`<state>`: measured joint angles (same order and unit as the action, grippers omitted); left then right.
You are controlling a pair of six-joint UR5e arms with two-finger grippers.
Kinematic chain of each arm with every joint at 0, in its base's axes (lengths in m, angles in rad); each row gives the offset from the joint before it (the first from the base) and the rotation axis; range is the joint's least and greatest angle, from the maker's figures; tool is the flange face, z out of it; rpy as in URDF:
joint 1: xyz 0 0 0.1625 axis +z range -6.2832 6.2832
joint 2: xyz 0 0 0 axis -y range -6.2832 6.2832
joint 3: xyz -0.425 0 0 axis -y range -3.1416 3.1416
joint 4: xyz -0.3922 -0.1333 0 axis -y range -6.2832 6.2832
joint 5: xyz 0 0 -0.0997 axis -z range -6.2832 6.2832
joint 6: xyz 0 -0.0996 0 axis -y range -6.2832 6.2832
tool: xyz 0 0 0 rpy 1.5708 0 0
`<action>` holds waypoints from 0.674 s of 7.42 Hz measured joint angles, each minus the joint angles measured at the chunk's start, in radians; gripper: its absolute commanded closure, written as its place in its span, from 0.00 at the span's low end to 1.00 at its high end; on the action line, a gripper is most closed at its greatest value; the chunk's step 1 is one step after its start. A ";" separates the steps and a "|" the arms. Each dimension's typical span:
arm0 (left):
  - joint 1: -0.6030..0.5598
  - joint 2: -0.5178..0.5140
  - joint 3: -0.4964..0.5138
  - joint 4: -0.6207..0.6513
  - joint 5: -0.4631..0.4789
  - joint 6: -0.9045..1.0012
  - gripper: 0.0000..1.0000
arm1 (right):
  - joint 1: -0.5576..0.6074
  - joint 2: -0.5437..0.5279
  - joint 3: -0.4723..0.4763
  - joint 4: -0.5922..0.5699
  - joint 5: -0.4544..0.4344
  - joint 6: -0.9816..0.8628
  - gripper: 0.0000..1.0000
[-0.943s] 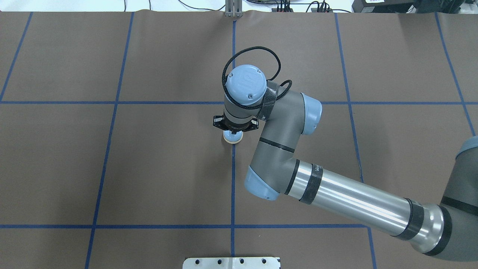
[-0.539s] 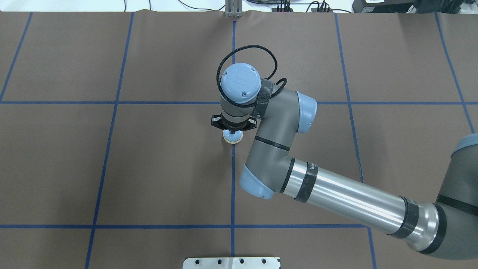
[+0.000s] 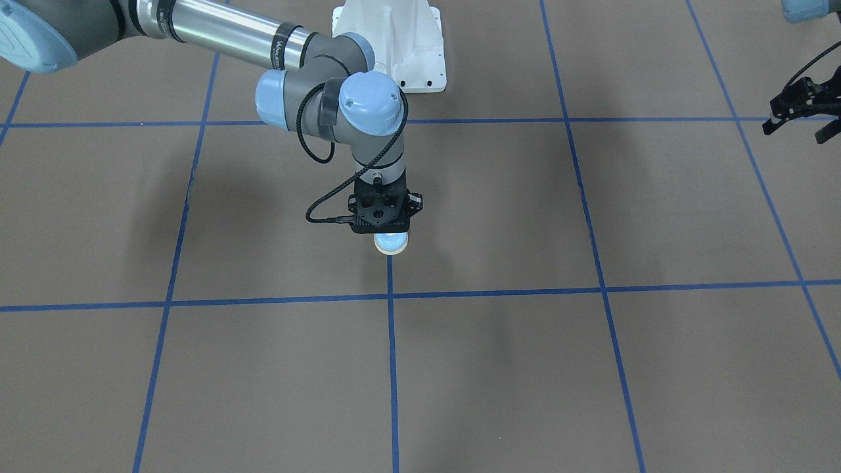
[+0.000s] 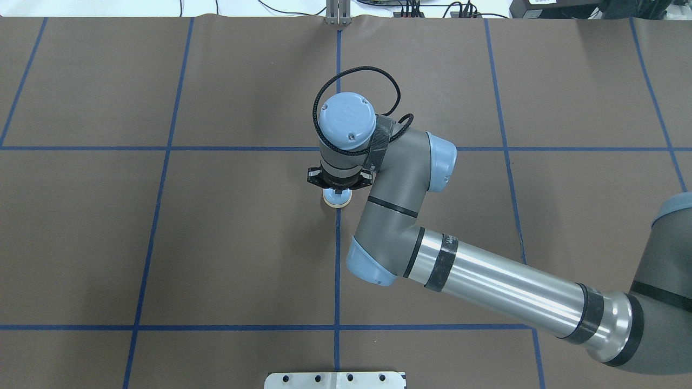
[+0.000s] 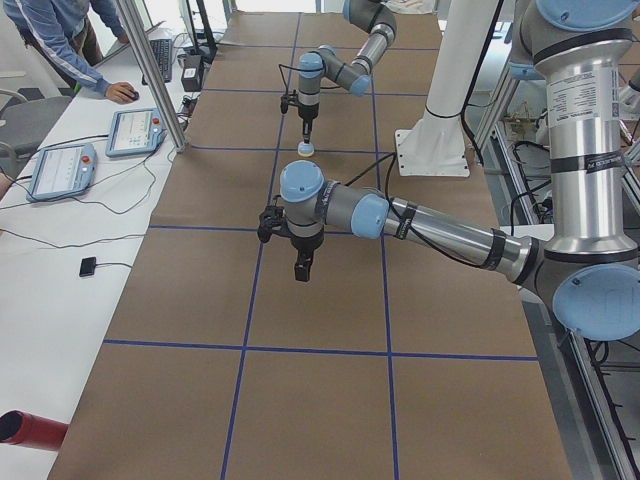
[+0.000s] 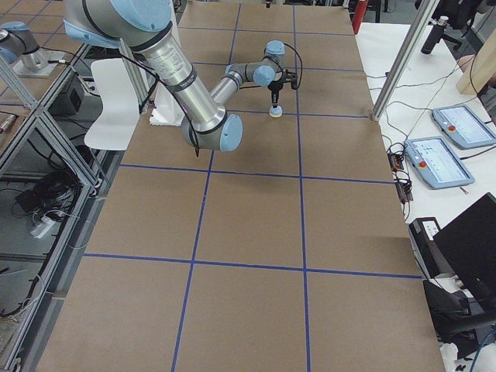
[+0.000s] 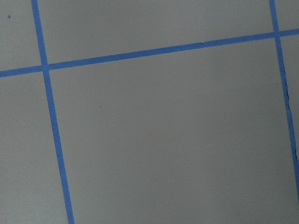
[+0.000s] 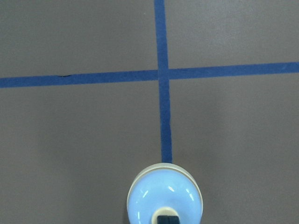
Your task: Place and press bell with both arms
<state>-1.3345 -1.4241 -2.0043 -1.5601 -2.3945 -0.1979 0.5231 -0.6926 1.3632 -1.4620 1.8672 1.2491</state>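
The bell [image 4: 337, 199], a small light-blue dome on a cream base, stands on the blue centre line of the brown table; it also shows in the front view [image 3: 391, 244] and the right wrist view [image 8: 164, 196]. My right gripper [image 4: 337, 193] points straight down over it. The fingers are shut and their dark tip [image 8: 167, 218] rests on the cream button. My left gripper [image 5: 303, 268] hangs above bare table, far from the bell. Its black body and fingers show in the front view. It is open. The left wrist view shows only table and tape.
The white bolted pedestal [image 3: 394, 46] stands at the table's robot side. Blue tape lines [image 4: 162, 178] divide the brown mat into squares. Operator pendants [image 5: 65, 170] and a person [image 5: 60, 35] are at a side bench beyond the table.
My right arm's wrist has hardly moved over the bell. The bell has stayed in place.
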 measured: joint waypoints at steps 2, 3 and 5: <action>0.000 0.000 0.000 0.000 0.000 0.000 0.00 | 0.000 0.004 -0.005 0.000 0.001 -0.003 1.00; 0.000 0.000 0.001 0.000 0.000 0.000 0.00 | 0.003 0.009 -0.002 -0.002 0.004 -0.003 1.00; 0.000 0.001 0.001 0.000 0.000 0.000 0.00 | 0.034 -0.005 0.082 -0.069 0.040 -0.003 1.00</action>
<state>-1.3345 -1.4235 -2.0036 -1.5601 -2.3945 -0.1979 0.5570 -0.6972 1.4447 -1.5309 1.9075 1.2456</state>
